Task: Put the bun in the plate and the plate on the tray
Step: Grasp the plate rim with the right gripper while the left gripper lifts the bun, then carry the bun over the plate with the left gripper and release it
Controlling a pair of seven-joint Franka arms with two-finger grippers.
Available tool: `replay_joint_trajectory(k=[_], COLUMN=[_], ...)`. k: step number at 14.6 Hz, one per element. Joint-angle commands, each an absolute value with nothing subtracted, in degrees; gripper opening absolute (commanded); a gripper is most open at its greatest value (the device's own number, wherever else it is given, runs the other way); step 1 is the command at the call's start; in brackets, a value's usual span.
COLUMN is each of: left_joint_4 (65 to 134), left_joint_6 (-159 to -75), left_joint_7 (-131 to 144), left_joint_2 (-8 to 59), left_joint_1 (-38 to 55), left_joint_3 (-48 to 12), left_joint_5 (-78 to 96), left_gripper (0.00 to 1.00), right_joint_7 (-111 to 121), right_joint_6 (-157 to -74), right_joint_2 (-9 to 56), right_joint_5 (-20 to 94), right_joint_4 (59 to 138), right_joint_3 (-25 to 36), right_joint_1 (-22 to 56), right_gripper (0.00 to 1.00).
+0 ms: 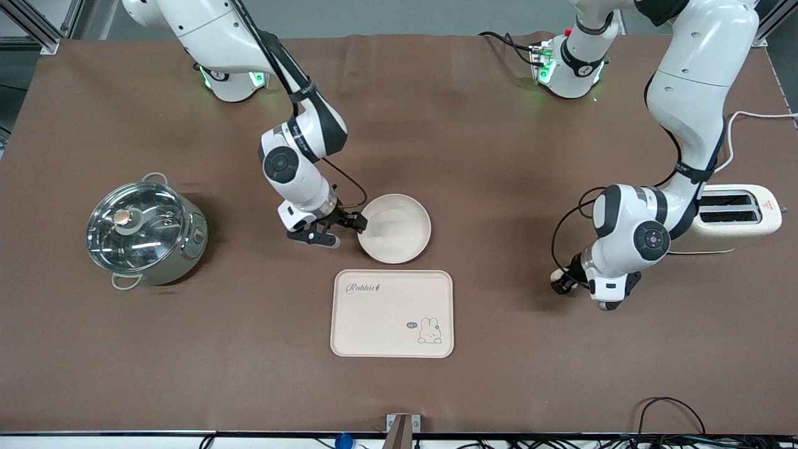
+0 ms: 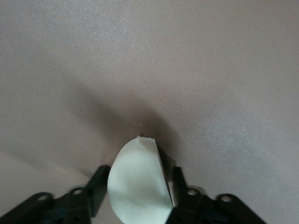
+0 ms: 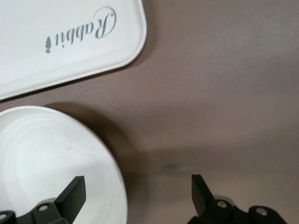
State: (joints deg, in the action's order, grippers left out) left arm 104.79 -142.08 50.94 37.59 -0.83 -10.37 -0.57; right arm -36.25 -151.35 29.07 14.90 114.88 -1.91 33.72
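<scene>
Right end effector: low at the edge of the plate, on the side toward the right arm's end of the bench. Fingers are spread apart. In the right wrist view one finger is seen over the plate's inside and the other over bare bench, so the rim is straddled; contact with the rim cannot be judged.

Plate: empty, resting on the bench near the middle, just farther from the front camera than the tray. A narrow gap is seen between the two.

Tray: flat on the bench, nothing on it. "Rabbit" lettering and a corner of the tray are seen in the right wrist view.

Left end effector: low over bare bench toward the left arm's end, well apart from plate and tray. Fingers are closing around the bun. In the left wrist view the bun is between the two fingers, flat cut side toward one of them.

Other items noted: a lidded steel pot toward the right arm's end; a cream toaster toward the left arm's end, partly hidden by the left arm.
</scene>
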Motion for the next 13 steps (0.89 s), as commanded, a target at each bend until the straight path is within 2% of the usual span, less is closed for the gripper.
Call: replay_joint_trajectory(k=[1,5,9,13], left_joint_4=[104.15,104.15,100.21,94.23], left_joint_6=[-142.12,-141.86,-141.94,-142.56], left_joint_7=[51.85,60.87,75.29,83.40], left_joint_2=[37.00,35.69,36.21,41.04], left_joint_1=[-0.79,1.74,14.21,24.24], left_joint_3=[-12.82,-20.47,-21.18,-20.75], left_joint_5=[0.00,-0.35,-0.61,-0.70], left_gripper=[0.26,0.27,0.28,0.30], right_joint_7=[-39.19,-39.20,-39.20,-39.20], right_joint_6=[-153.45,-154.51,-155.39,-155.74], right_joint_2=[29.53,30.32,30.94,31.64], right_joint_5=[16.35,16.35,16.35,16.35], right_joint_4=[115.23,115.31,115.31,115.31], right_joint_3=[-1.41,-1.41,-1.41,-1.41], right_joint_1=[36.55,36.74,36.74,36.74], right_gripper=[1.00,1.00,0.99,0.99])
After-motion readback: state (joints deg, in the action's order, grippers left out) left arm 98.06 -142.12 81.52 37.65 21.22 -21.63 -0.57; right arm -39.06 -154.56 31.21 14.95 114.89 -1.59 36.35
